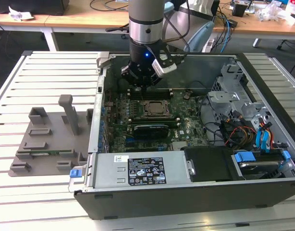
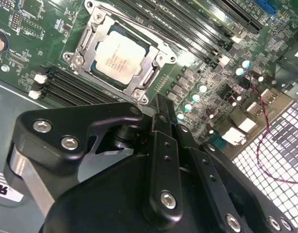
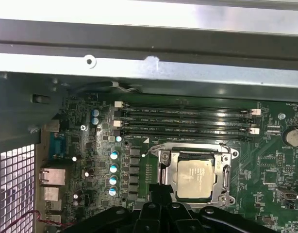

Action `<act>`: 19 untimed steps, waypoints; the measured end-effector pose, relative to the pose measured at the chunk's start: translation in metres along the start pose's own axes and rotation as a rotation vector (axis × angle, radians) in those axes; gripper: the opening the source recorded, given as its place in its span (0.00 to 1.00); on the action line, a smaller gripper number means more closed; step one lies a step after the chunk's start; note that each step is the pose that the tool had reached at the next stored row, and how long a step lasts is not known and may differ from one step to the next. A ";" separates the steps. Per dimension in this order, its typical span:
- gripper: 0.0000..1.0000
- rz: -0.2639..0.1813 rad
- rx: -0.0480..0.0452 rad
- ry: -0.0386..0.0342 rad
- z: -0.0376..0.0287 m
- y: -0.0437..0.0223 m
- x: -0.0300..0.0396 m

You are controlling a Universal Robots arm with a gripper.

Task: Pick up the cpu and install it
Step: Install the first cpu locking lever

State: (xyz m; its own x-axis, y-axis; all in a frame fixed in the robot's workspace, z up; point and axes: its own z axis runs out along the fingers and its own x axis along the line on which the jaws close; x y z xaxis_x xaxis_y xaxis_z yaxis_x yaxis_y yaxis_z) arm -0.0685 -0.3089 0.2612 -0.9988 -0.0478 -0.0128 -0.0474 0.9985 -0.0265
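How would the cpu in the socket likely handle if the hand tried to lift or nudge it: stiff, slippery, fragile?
The cpu looks like a thin flat plate with a smooth metal top, so probably stiff, light, and somewhat slippery to pinch. It lies flat inside the socket frame, so a sideways nudge likely would not shift it. Its thin edges leave little to grip, and its underside is probably delicate.

- Even indoor light fills the exterior view; the white slatted table [image 1: 51, 67] reads bright, with no hard shadows.
- Inside the computer case [image 1: 195, 192] the board sits dimmer, shaded by its walls.
- In the first wrist view the case's metal rail [image 3: 149, 68] glares pale, nearly washed out.
- In the second wrist view the gripper [image 2: 158, 109] looms dark but sharp, clearly in focus, while the cpu [image 2: 120, 56] catches a pale sheen.
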 end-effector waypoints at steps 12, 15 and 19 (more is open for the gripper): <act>0.11 0.000 0.0000 0.0000 0.0003 0.0030 0.0084; 0.11 0.000 -0.0004 0.0000 0.0002 0.0057 0.0136; 0.11 0.000 -0.0034 -0.0001 0.0002 0.0099 0.0207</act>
State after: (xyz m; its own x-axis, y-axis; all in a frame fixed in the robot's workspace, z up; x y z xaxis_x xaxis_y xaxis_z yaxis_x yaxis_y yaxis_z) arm -0.0897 -0.3000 0.2605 -0.9988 -0.0477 -0.0130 -0.0473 0.9986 -0.0231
